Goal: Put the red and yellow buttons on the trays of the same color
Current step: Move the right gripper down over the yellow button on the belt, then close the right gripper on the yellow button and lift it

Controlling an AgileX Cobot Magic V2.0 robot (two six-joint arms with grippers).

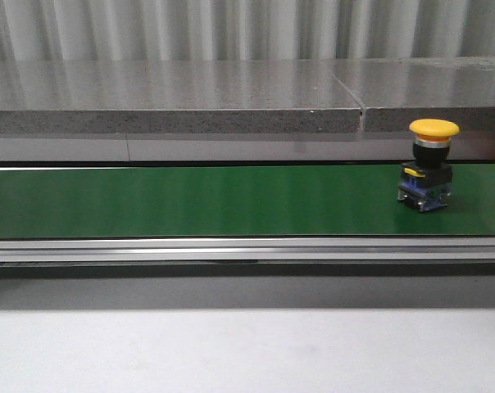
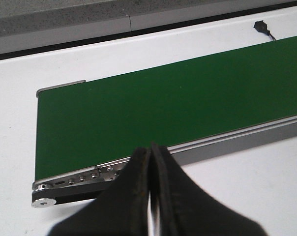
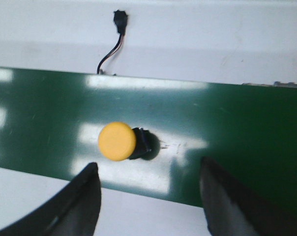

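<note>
The yellow button [image 1: 432, 166] stands upright on the green belt [image 1: 190, 201], near the belt's right end in the front view, resting on its dark and blue base with the cap on top. It sits there alone; no red button and no tray of either colour shows in any of the three pictures, except part of a red object, likely the red tray, at the right edge of the front view.

The right claw [image 3: 148, 194] hangs above the button with its two fingers [image 3: 82, 201] spread wide and nothing between them. The button lies just ahead of the gap between the fingers and a little toward one of them, so the claw looks lined up for a grasp from above; I judge the pick as not yet begun, since the fingers are apart from the cap.

The left claw [image 2: 151, 196] is pressed together, holding nothing, and sits back from the belt's near edge, over the white table [image 2: 247, 196]. Ahead of it lies only bare belt, so it appears to be waiting out of the way.

The front view shows the button's full height and its upright stance but neither claw. The right wrist view shows the cap from above and how it sits relative to the fingers, plus a small black cable [image 3: 114, 44] beyond the belt. The left wrist view alone shows the belt's metal end roller [image 2: 45, 199].
</note>
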